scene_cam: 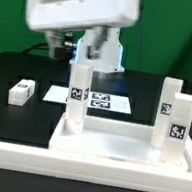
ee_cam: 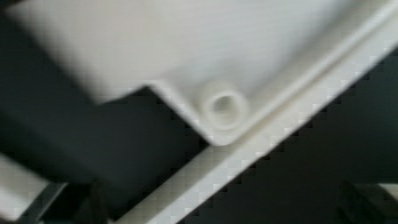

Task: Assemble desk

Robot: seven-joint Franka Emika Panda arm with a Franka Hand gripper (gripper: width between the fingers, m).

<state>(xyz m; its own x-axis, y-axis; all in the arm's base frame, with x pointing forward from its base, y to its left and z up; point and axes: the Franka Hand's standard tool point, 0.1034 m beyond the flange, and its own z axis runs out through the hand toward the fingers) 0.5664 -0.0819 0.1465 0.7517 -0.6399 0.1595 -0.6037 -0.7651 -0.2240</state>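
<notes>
While the fingers (scene_cam: 88,50) stand apart and empty, the desk panel (scene_cam: 116,148) lies on the black worktop (scene_cam: 17,71) below them, an empty corner socket directly beneath, a leg (scene_cam: 22,91) lying well aside.

Upright legs (scene_cam: 77,96) crowd the panel (scene_cam: 125,150); open table (scene_cam: 18,66) beside it.

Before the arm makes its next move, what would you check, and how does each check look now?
1. Gripper open and holding nothing: ok.
2. Legs standing on the desk panel: ok, one at the exterior view's left, two at its right.
3. Loose leg lying within sight on the table: ok.
4. Empty corner socket in the wrist view: ok.
5. Standing legs screwed in tight: cannot tell.
</notes>
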